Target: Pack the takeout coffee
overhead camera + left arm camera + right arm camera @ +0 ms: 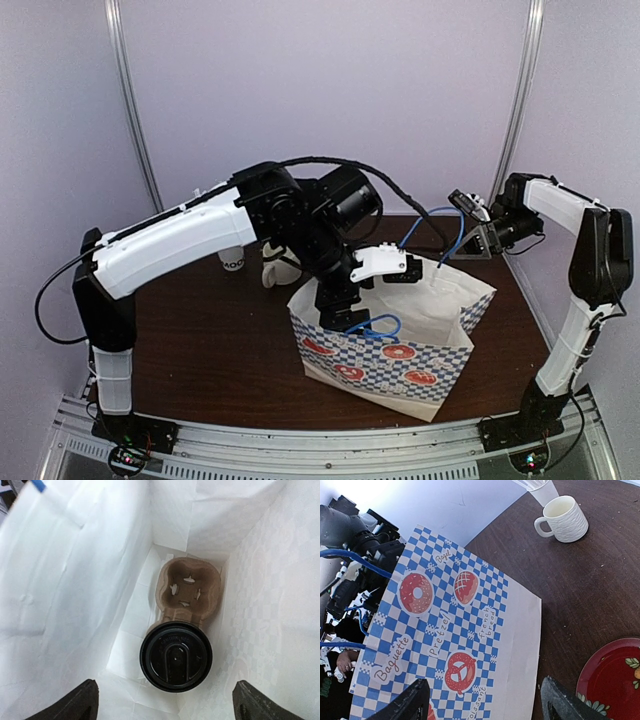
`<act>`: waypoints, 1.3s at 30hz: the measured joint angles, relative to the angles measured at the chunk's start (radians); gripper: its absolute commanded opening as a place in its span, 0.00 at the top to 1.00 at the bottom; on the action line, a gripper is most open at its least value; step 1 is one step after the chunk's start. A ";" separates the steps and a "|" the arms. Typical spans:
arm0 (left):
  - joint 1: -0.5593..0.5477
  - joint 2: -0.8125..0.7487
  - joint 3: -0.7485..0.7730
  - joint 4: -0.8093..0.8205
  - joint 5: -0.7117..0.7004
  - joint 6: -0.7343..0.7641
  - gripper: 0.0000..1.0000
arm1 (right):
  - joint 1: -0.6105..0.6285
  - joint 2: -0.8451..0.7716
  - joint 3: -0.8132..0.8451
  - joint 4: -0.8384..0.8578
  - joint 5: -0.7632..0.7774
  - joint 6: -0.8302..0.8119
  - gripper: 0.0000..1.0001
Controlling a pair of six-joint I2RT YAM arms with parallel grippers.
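Note:
In the left wrist view the takeout coffee shows its round black lid from above. It stands in one pocket of a brown cardboard cup carrier on the floor of the white-lined paper bag. My left gripper hangs above it, open, fingertips well apart from the lid on both sides. From the top view the left arm reaches down into the blue-checked bag, its fingers hidden inside. My right gripper is open and empty behind the bag; in its wrist view the right gripper faces the bag's printed side.
A cream mug and a cup with white straws stand on the brown table behind the bag. A red plate lies at the right edge of the right wrist view. Blue bag handles arch over the bag's mouth.

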 measured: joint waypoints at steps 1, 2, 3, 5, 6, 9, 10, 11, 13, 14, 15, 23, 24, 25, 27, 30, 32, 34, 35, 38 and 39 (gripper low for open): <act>0.000 -0.011 -0.003 0.014 -0.001 0.005 0.02 | 0.000 -0.001 0.000 0.000 0.000 0.003 0.20; 0.000 -0.028 -0.010 0.032 -0.003 0.008 0.02 | 0.000 -0.004 0.000 0.000 0.002 0.008 0.20; 0.000 -0.044 -0.019 0.050 -0.005 0.011 0.02 | 0.000 -0.008 0.001 0.000 0.002 0.014 0.20; 0.000 -0.090 -0.045 0.089 -0.014 0.016 0.03 | 0.000 -0.020 0.007 0.000 0.006 0.021 0.21; 0.000 -0.116 -0.058 0.113 -0.022 0.018 0.03 | 0.000 -0.027 0.013 0.000 0.008 0.027 0.21; 0.000 -0.193 -0.089 0.191 -0.047 0.018 0.03 | 0.000 -0.046 0.040 0.001 0.016 0.045 0.22; 0.000 -0.221 -0.103 0.222 -0.061 0.017 0.03 | 0.000 -0.052 0.051 0.000 0.021 0.052 0.22; 0.000 -0.246 -0.114 0.249 -0.076 0.016 0.02 | 0.000 -0.061 0.064 0.001 0.025 0.064 0.23; 0.000 -0.298 -0.146 0.309 -0.118 0.013 0.02 | 0.000 -0.080 0.086 0.001 0.040 0.091 0.23; 0.000 -0.327 -0.171 0.344 -0.149 0.011 0.03 | 0.000 -0.095 0.097 0.003 0.051 0.114 0.23; 0.001 -0.351 -0.196 0.370 -0.179 0.010 0.02 | 0.000 -0.112 0.103 0.005 0.065 0.140 0.23; 0.058 -0.461 -0.380 0.463 -0.460 -0.005 0.02 | 0.000 -0.355 0.057 0.228 0.280 0.443 0.20; 0.071 -0.471 -0.403 0.472 -0.492 -0.014 0.03 | 0.000 -0.389 0.034 0.280 0.314 0.485 0.20; 0.085 -0.482 -0.424 0.478 -0.515 -0.024 0.03 | -0.003 -0.422 0.009 0.328 0.350 0.525 0.20; 0.125 -0.513 -0.476 0.497 -0.552 -0.053 0.03 | -0.010 -0.491 -0.055 0.443 0.426 0.603 0.19; 0.214 -0.578 -0.563 0.533 -0.604 -0.101 0.03 | -0.019 -0.583 -0.155 0.602 0.548 0.702 0.16; 0.275 -0.629 -0.636 0.577 -0.647 -0.126 0.04 | -0.019 -0.625 -0.204 0.681 0.624 0.749 0.13; 0.323 -0.678 -0.719 0.636 -0.684 -0.143 0.06 | -0.019 -0.639 -0.223 0.734 0.691 0.785 0.12; 0.343 -0.700 -0.762 0.661 -0.701 -0.149 0.08 | -0.021 -0.638 -0.226 0.758 0.721 0.798 0.11; 0.400 -0.736 -0.851 0.714 -0.720 -0.171 0.18 | -0.029 -0.638 -0.245 0.823 0.775 0.827 0.12; 0.421 -0.743 -0.872 0.723 -0.719 -0.184 0.22 | -0.032 -0.639 -0.253 0.839 0.784 0.832 0.12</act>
